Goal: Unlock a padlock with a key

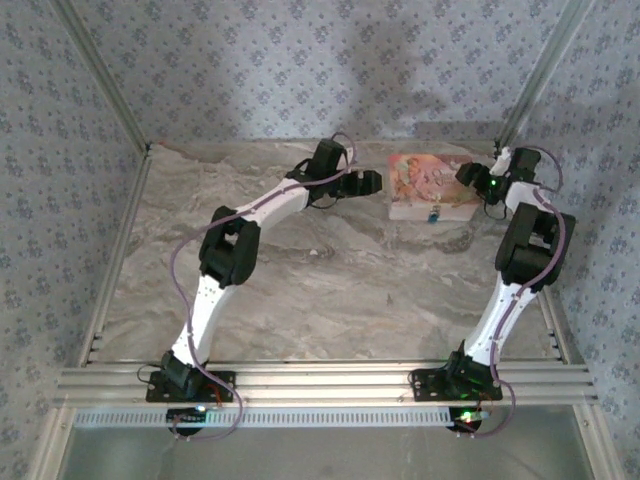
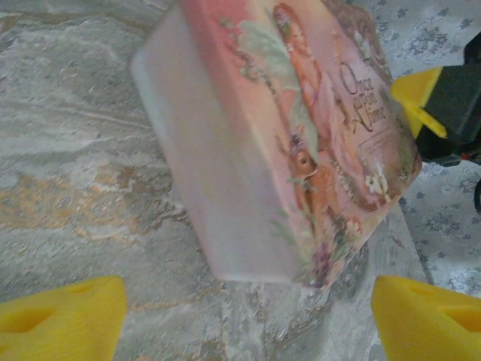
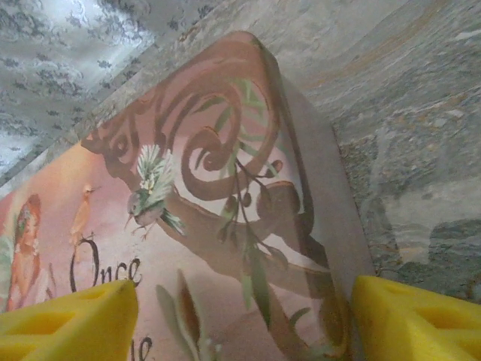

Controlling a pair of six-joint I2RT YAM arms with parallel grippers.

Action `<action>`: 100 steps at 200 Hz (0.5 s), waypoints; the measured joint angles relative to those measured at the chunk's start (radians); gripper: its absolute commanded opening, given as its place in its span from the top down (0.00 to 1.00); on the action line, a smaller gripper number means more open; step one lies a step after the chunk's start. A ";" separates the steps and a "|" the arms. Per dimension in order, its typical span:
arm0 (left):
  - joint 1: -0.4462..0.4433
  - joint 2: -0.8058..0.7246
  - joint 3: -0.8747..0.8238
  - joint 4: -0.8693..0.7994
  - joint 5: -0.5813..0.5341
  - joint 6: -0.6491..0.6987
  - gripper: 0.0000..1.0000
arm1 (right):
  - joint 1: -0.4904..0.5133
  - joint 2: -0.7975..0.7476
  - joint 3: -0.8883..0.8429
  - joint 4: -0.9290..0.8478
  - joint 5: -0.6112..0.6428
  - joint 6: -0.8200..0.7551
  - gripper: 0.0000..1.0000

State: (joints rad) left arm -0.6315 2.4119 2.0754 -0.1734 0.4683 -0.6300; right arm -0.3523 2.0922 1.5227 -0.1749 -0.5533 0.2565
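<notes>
Here, left tool (image 1: 374,182) beside pink box (image 1: 428,178).

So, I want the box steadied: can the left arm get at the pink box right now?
Probably yes. The left gripper is open and faces one side of the pink box, with just bare table between them.

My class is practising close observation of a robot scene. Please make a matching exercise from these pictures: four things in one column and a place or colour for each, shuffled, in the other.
Things
1. box
2. left gripper
3. right gripper
4. table

Descriptions
A. grey, marbled surface
B. at the right end of the box in the overhead view
C. pink, with an illustrated top
D. just left of the box in the overhead view

Pairs: 1-C, 2-D, 3-B, 4-A
</notes>
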 measured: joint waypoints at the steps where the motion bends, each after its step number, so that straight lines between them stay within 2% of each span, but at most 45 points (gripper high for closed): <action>1: 0.000 0.003 0.007 -0.006 0.003 0.000 0.19 | 0.002 0.000 0.001 -0.001 0.000 -0.001 0.30; 54: -0.007 0.127 0.204 -0.087 0.045 -0.008 0.25 | 0.060 0.000 0.005 -0.056 -0.002 -0.062 0.41; 100: -0.004 0.145 0.227 -0.168 0.036 0.004 0.33 | 0.103 -0.038 -0.058 -0.022 0.005 -0.066 0.44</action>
State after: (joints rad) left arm -0.6357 2.5565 2.3020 -0.3416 0.5045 -0.6262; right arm -0.2493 2.0541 1.4651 -0.1967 -0.5488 0.1902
